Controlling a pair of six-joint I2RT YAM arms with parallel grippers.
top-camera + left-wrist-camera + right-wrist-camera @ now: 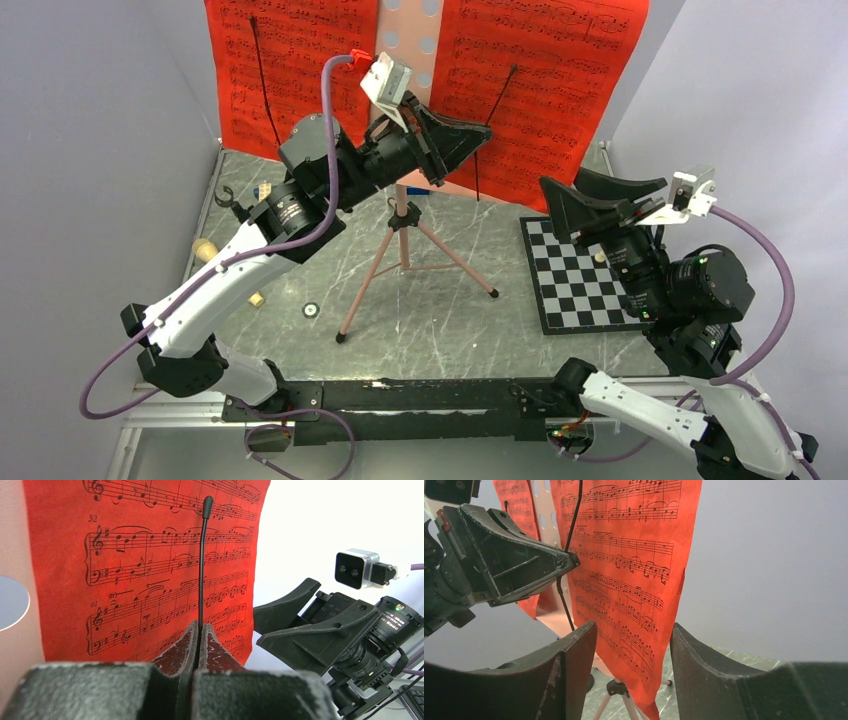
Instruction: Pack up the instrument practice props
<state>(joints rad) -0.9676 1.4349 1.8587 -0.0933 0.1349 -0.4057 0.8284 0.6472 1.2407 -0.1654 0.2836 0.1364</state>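
Grey walls enclose a marbled grey table [440, 330], at the back of which the pink music stand [403, 245] is set upright on its tripod. Two red sheet-music pages are counted on its desk, a left page [300, 60] and a right page [560, 70]. Each is crossed by one thin black wire holder, two in all. The right-hand wire holder [202, 565] is pinched low down by the left gripper [200, 630], whose fingers are closed fully on it. The right gripper [634, 645] is held near the right page's lower edge, its fingers parted and the page's edge between them.

The step in hand is judged to be the freeing of the right page. It would be done well if the wire were swung gently off the paper, so that the light stand is not tipped. The page would then best be taken by its free edge, flat and uncrumpled.

One chessboard [580, 280] lies below the right gripper. A few small items at the table's left cannot be told apart.
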